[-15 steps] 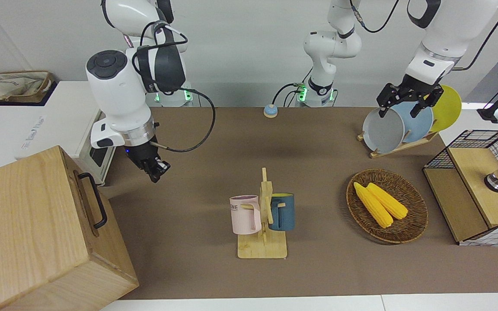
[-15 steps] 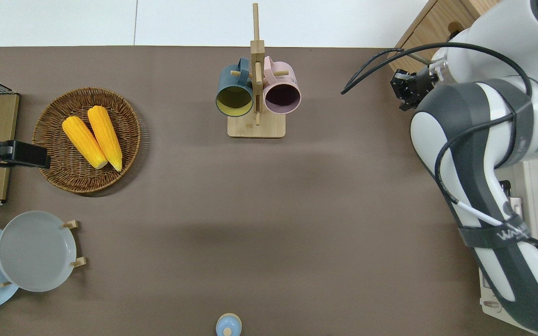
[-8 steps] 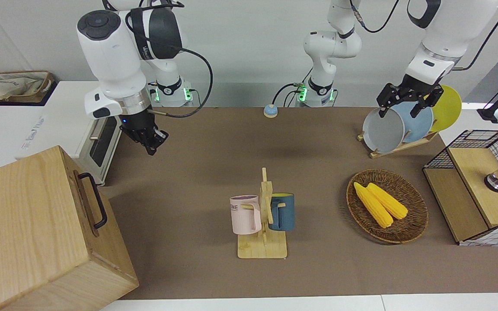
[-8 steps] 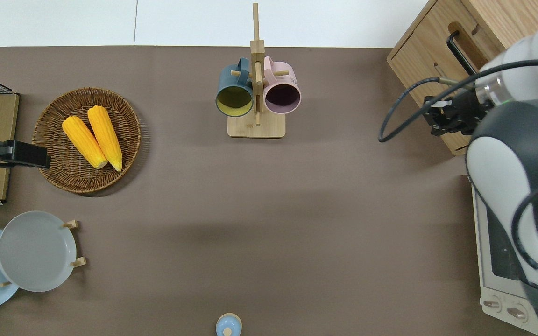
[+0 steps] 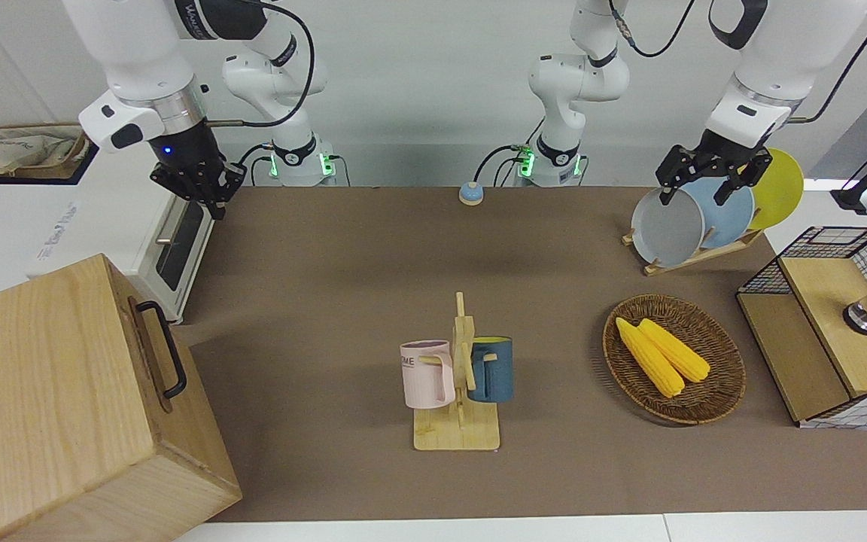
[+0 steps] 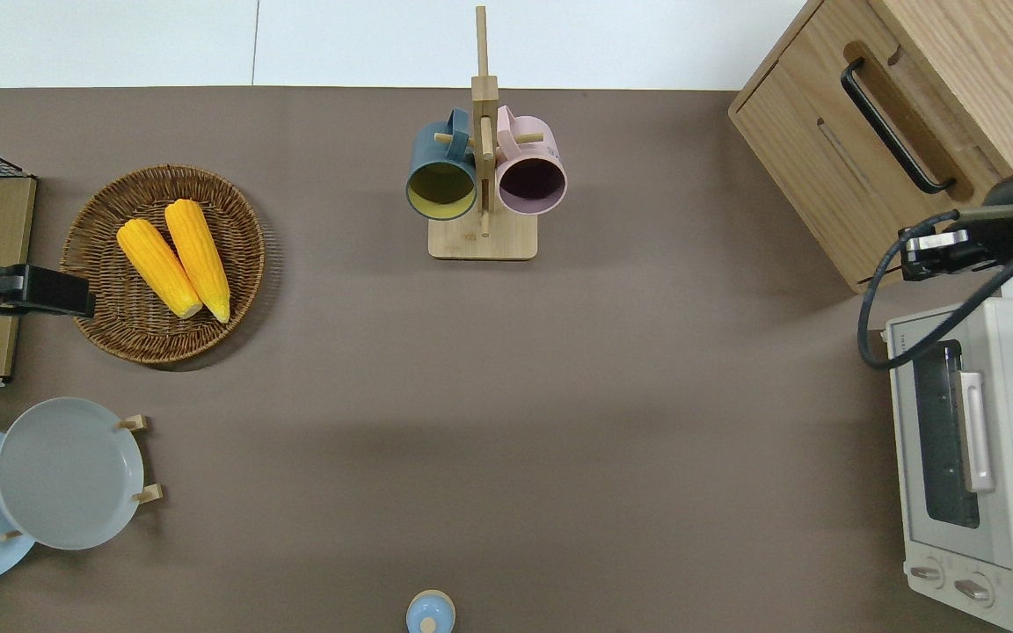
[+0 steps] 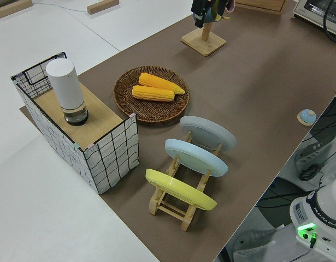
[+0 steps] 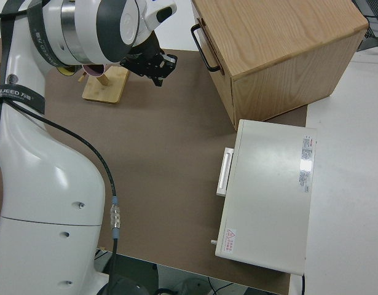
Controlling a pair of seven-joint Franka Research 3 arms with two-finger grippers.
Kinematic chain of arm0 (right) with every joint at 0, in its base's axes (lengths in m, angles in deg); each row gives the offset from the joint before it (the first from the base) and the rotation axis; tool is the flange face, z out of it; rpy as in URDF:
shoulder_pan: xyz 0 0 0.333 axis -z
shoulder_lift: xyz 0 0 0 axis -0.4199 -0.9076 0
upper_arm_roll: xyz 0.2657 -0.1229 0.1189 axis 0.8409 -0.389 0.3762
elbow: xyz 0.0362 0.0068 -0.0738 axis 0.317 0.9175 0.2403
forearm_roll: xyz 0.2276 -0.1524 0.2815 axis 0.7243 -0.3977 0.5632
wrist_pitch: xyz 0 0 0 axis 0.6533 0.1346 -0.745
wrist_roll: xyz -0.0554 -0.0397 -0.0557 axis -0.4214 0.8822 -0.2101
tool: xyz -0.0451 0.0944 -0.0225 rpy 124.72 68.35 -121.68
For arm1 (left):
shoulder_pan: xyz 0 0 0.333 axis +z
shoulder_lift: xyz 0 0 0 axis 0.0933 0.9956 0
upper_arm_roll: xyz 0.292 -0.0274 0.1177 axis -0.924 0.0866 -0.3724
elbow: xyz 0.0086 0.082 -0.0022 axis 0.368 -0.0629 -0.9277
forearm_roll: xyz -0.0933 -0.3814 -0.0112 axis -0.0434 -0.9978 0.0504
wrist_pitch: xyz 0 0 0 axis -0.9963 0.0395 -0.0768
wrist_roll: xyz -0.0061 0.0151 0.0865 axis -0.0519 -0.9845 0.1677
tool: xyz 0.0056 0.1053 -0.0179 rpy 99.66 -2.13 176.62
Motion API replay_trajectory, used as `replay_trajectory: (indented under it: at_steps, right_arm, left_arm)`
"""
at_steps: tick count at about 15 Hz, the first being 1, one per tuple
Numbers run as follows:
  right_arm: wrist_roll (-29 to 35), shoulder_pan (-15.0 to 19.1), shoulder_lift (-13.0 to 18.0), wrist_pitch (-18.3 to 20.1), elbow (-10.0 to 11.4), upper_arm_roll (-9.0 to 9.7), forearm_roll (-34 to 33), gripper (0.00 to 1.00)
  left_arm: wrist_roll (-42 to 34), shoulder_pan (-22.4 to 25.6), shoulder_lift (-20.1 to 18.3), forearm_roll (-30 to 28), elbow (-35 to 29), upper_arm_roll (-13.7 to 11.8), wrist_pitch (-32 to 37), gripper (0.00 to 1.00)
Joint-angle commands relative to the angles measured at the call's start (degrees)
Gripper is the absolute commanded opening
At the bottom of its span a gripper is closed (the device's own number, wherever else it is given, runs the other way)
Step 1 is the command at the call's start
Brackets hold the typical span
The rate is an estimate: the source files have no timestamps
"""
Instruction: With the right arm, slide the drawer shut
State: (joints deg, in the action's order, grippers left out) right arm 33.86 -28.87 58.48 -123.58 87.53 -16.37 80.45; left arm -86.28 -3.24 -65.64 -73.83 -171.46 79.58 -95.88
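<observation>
The drawer (image 5: 153, 354) sits flush in the face of the light-wood cabinet (image 5: 42, 391) at the right arm's end of the table. Its black bar handle (image 6: 893, 125) is free, and nothing touches it. My right gripper (image 5: 206, 194) hangs in the air with its fingers together and nothing held. In the overhead view the right gripper (image 6: 921, 255) is over the gap between the cabinet's near corner and the white toaster oven (image 6: 972, 457). The right side view shows the right gripper (image 8: 158, 69) clear of the handle (image 8: 204, 46). The left arm is parked, its gripper (image 5: 707, 179) open.
A mug rack (image 5: 457, 384) with a pink and a blue mug stands mid-table. Toward the left arm's end are a wicker basket (image 5: 712, 391) with two corn cobs, a plate rack (image 5: 693, 218) and a wire-mesh wood box (image 5: 828, 331). A small blue knob (image 5: 470, 194) lies near the robots.
The right gripper has pulled away from the cabinet front, rising and moving back toward the robots to over the gap between the cabinet and the toaster oven. The drawer and the left arm have not moved.
</observation>
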Motion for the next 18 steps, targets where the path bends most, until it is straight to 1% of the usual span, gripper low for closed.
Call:
replay_trajectory:
  at_steps: [1,2,3,5,11,14,18]
  right_arm:
    - [-3.2,0.5,1.1,-1.1,2.1,0.55,-0.4,0.07]
    - [-2.8,0.4,0.9,-1.0,2.0,0.55,-0.5,0.272]
    - [-2.4,0.4,0.6,-0.7,1.8,0.55,-0.5,0.529]
    - [-2.1,0.5,0.6,-0.6,1.7,0.55,-0.5,0.985]
    - [-2.4,0.3,0.6,-0.5,1.4,0.46,-0.4,0.985]
    - [-2.4,0.5,0.5,-0.5,0.1,0.55,-0.1,0.987]
    - [-2.5,0.3,0.4,-0.5,0.1,0.55,-0.6,0.987]
  left_arm:
    - [-0.4,-1.0,0.8,0.7,1.2,-1.0,0.0,1.0]
    - [-0.4,-1.0,0.8,0.7,1.2,-1.0,0.0,1.0]
    - [-0.4,-1.0,0.8,0.7,1.2,-1.0,0.0,1.0]
    - [-0.4,-1.0,0.8,0.7,1.2,-1.0,0.0,1.0]
    - [-0.4,-1.0,0.8,0.7,1.2,-1.0,0.0,1.0]
    - [-0.4,-1.0,0.8,0.7,1.2,-1.0,0.0,1.0]
    - [-0.4,-1.0,0.8,0.7,1.2,-1.0,0.0,1.0]
